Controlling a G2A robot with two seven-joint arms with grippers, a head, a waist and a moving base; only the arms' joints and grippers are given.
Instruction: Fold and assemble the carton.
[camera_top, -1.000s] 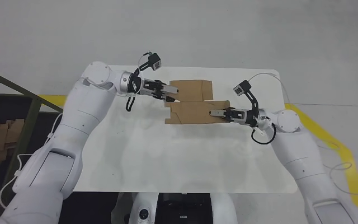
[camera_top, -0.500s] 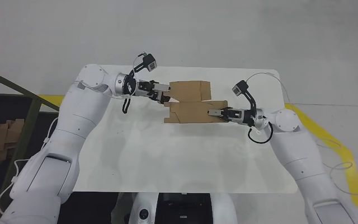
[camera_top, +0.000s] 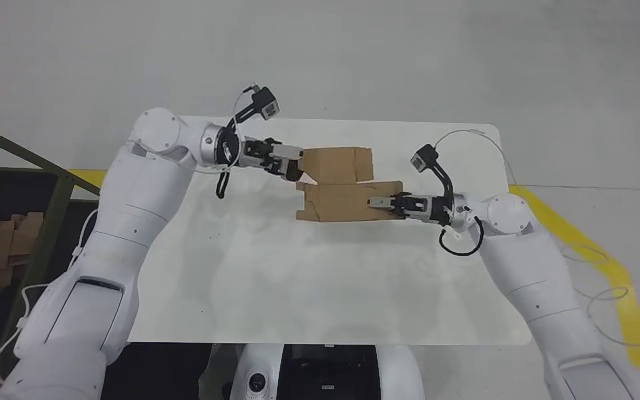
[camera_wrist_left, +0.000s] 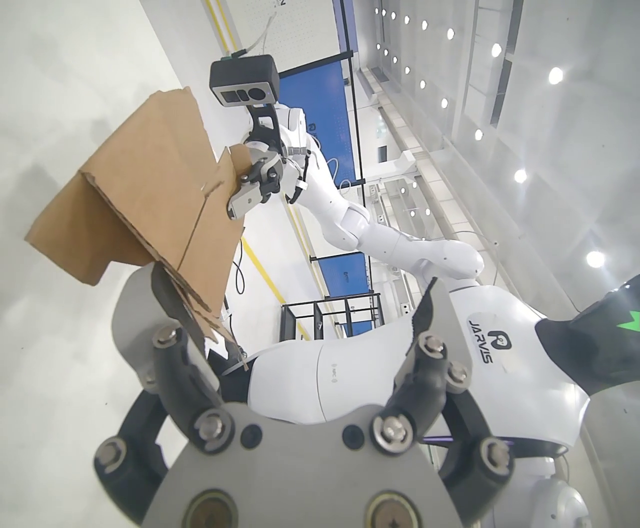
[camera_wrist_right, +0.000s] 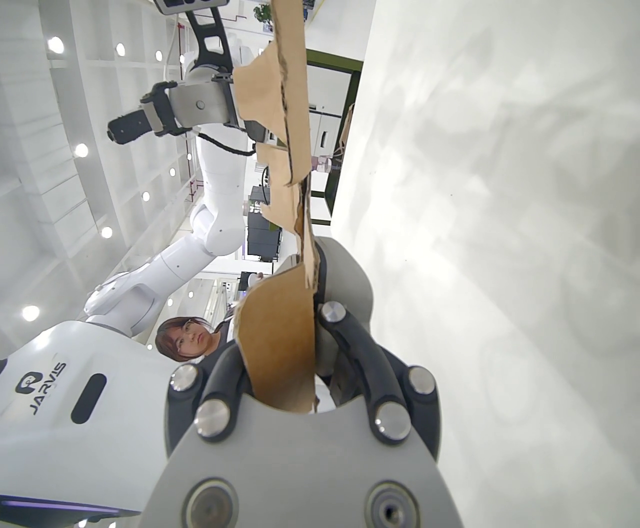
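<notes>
Carton nudged leftward, right claw clenched on it; left claw released

Item one, beneath my work: a white table with rounded corners, set on a pale grey floor that bore a yellow line past the table's right side. Item two, off the table's left edge: a dark metal rail and, near it, a stack of brown cardboard. Item three, overhead and behind, I noted round ceiling lights and blue wall panels.
</notes>
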